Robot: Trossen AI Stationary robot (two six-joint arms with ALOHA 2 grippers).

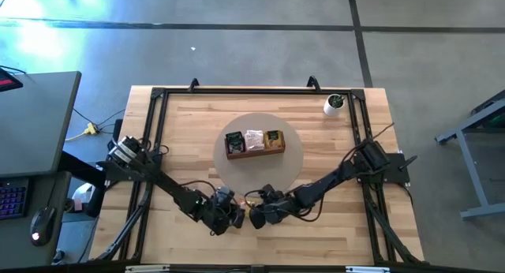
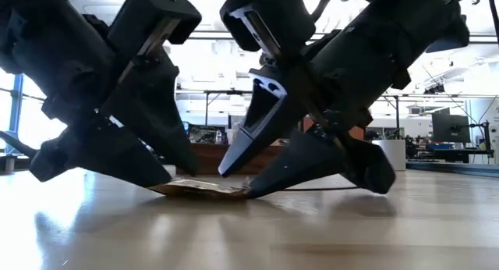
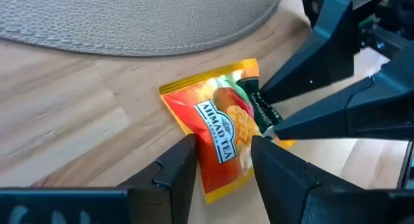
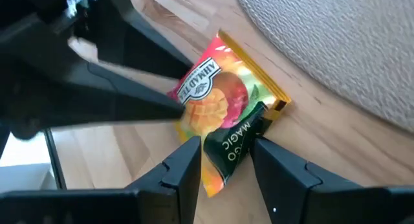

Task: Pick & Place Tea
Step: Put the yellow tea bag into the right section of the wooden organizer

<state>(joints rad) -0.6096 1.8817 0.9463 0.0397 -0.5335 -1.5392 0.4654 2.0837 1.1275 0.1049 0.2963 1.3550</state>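
Both grippers, left [image 3: 223, 160] and right [image 4: 225, 164], meet at one orange sachet [image 3: 217, 130] on the table [image 1: 331, 218], just off the mat [image 1: 293, 164]; each pair of jaws is narrowly parted astride it. Risk: collision or a tug-of-war creasing the packet. The dark green patch is part of the packet's print.

both arms are extended low toward the table's front centre. the left gripper [image 1: 229, 214] and the right gripper [image 1: 256, 213] are positioned tip to tip, nearly touching. each pair of fingers is held slightly parted, tips angled downward.
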